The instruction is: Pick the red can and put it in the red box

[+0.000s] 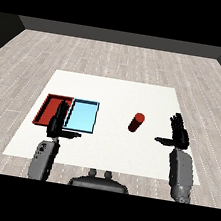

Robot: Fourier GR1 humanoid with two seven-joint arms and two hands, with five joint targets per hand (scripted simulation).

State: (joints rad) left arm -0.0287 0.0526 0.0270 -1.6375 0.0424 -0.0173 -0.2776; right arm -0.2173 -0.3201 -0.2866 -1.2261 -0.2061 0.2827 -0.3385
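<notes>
Head view: red can [136, 122] upright on tabletop [120, 94], right of light blue tray [82, 117], well apart from red tray [48, 109]. Right hand [179, 134] fingers open, nearest can; left hand [57, 123] open, empty. Step: reach. Next: right hand closes around can.

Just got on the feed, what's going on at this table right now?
Nothing is held yet. The red can stands alone on the white table, right of the light blue tray and the red tray. The right hand is open, just right of the can and apart from it. The left hand is open in front of the trays.
</notes>
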